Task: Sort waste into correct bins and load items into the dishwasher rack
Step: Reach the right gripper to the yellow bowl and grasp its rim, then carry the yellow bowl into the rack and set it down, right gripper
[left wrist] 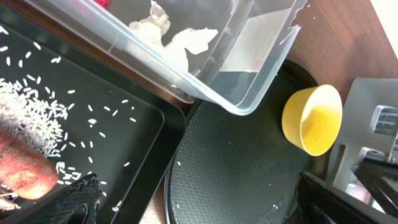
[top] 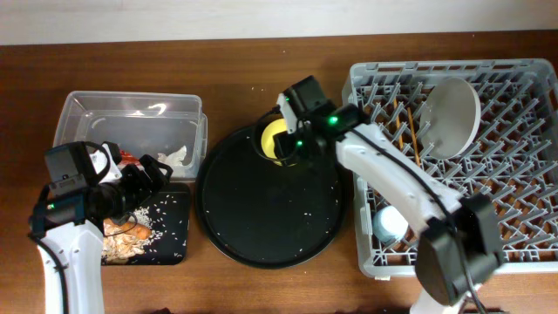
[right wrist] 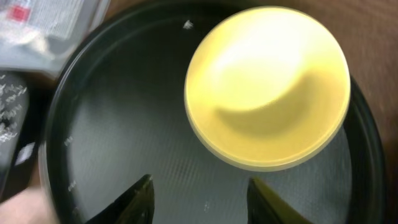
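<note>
The yellow bowl (top: 274, 139) (right wrist: 267, 87) stands upright at the far edge of a round black tray (top: 261, 209). My right gripper (top: 295, 144) (right wrist: 202, 202) hovers open and empty just in front of the bowl. My left gripper (top: 150, 174) (left wrist: 205, 208) is open and empty over the edge between the clear tub (top: 96, 113) and the shallow black tray (top: 174, 235). The tub holds the white tissue (left wrist: 171, 37) and the red wrapper (left wrist: 102, 3). The black tray holds food scraps (left wrist: 25, 174), rice and a carrot piece (top: 139, 232). The yellow bowl also shows in the left wrist view (left wrist: 314, 118).
The grey dishwasher rack (top: 514, 218) fills the right side. It holds the grey plate (top: 453, 118) on edge, the chopsticks (top: 405, 131) and a small pale cup (top: 390, 224). Rice grains lie scattered on the round tray (left wrist: 242, 168).
</note>
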`<state>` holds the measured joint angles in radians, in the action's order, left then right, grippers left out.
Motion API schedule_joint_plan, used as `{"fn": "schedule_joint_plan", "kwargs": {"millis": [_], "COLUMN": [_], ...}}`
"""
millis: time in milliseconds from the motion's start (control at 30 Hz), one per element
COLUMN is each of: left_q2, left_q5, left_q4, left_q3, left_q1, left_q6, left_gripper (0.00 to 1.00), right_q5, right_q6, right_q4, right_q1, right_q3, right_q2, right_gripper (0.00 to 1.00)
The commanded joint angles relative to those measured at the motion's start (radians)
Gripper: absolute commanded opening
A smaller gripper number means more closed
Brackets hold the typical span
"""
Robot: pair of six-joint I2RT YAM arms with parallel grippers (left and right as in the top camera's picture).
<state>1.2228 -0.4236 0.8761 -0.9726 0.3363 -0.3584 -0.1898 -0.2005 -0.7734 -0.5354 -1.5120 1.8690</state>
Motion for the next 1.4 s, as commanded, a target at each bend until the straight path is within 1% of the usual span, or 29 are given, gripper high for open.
{"fn": "schedule_joint_plan", "kwargs": {"millis": [0,67,233,400,533,633,933,1000,1067,1133,1167,1200,1300,1367], "left_q2": [-0.013,-0.013,-0.013,-0.013,-0.013,-0.013,-0.013,-0.013,-0.013,-0.013,-0.013,-0.013,-0.013,-0.013], "left_q5": [-0.018,-0.018,-0.018,-0.018,-0.018,-0.018,-0.018,-0.018,-0.018,-0.018,-0.018,-0.018,-0.018,-0.018], "left_q4": [-0.001,-0.001,-0.001,-0.001,-0.001,-0.001,-0.001,-0.001,-0.001,-0.001,-0.001,-0.001,-0.001,-0.001], "left_q3": [-0.014,-0.014,-0.014,-0.014,-0.014,-0.014,-0.014,-0.014,-0.014,-0.014,-0.014,-0.014,-0.014,-0.014], "left_q1": [0.004,0.004,0.004,0.004,0.004,0.004,0.004,0.004,0.004,0.004,0.004,0.004,0.004,0.004], "left_q6": [0.016,0.016,0.016,0.016,0.016,0.016,0.016,0.016,0.016,0.016,0.016,0.016,0.016,0.016], "left_gripper": [0.99,0.99,0.99,0.99,0.99,0.99,0.99,0.99,0.99,0.99,0.99,0.99,0.99,0.99], "right_q5": [0.045,0.045,0.056,0.068,0.068,0.068,0.072,0.072,0.071,0.071,0.071,0.071,0.058,-0.073], "right_q6": [0.073,0.140,0.145,0.144,0.144,0.144,0.145,0.144,0.144,0.144,0.144,0.144,0.144,0.145], "right_q4": [0.084,0.137,0.202,0.208,0.223,0.267,0.243,0.239,0.229,0.217,0.210,0.204,0.172,0.076], "right_q1": [-0.022,-0.034,-0.053,-0.069,-0.069,-0.069,-0.066,-0.066,-0.066,-0.066,-0.066,-0.066,-0.066,-0.053], "right_q3": [-0.003,-0.003,-0.003,0.010,0.061,0.112,0.140,0.141,0.141,0.141,0.139,0.138,0.128,0.062], "right_q2": [0.072,0.097,0.132,0.135,0.136,0.136,0.136,0.136,0.136,0.135,0.131,0.126,0.091,0.019], "right_gripper": [0.47,0.47,0.47,0.47,0.48,0.49,0.47,0.37,0.37,0.28,0.18,0.04,0.04,0.04]}}
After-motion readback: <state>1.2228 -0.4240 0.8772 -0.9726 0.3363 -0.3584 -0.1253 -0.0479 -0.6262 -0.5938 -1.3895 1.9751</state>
